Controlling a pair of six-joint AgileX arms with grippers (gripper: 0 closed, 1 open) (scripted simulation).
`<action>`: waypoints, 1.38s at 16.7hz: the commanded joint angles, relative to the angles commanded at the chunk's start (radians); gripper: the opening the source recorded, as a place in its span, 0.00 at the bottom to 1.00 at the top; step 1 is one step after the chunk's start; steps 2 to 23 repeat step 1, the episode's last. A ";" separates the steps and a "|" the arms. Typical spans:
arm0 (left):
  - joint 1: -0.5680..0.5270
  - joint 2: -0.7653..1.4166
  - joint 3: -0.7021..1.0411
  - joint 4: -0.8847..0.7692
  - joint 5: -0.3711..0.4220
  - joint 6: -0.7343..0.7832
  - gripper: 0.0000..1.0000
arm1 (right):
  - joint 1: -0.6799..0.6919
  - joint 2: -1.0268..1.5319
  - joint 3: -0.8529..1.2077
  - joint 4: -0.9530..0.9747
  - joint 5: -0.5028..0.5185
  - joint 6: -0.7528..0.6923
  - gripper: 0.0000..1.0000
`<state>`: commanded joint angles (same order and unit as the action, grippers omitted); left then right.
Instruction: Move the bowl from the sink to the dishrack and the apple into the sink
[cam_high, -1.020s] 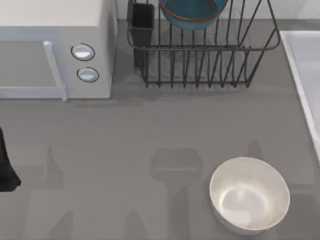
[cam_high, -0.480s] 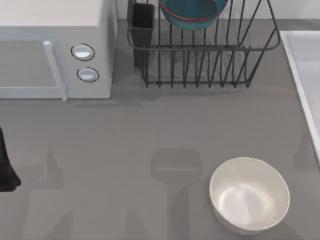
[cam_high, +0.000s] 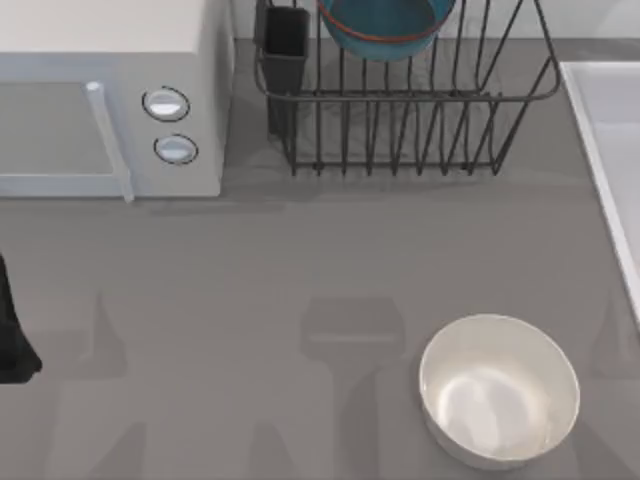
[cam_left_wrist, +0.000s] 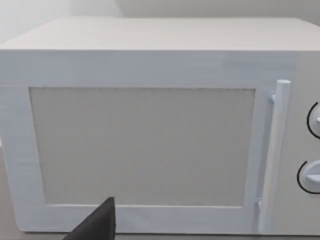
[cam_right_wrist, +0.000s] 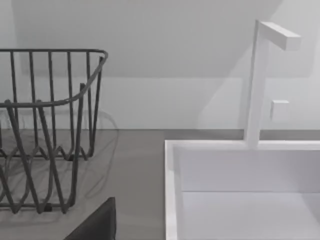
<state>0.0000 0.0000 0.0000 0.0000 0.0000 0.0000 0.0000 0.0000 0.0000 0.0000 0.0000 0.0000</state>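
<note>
The bowl (cam_high: 383, 25) sits in the dishrack (cam_high: 405, 110); a faucet (cam_right_wrist: 260, 75) stands over the sink (cam_right_wrist: 240, 190).

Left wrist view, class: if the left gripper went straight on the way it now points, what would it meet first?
Most likely the microwave: its closed door faces the left gripper squarely, with nothing between them. How far off it stands is hard to judge.

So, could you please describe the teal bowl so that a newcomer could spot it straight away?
Find the black wire dishrack at the back of the table, right of the white microwave. The bowl sits inside it. It is teal-blue with a thin orange-red rim line, unlike the white bowl on the table in front.
</note>
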 joint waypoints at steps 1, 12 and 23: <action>0.000 0.000 0.000 0.000 0.000 0.000 1.00 | 0.000 0.000 0.000 0.000 0.000 0.000 1.00; 0.000 0.000 0.000 0.000 0.000 0.000 1.00 | 0.000 0.000 0.000 0.000 0.000 0.000 1.00; 0.000 0.000 0.000 0.000 0.000 0.000 1.00 | 0.000 0.000 0.000 0.000 0.000 0.000 1.00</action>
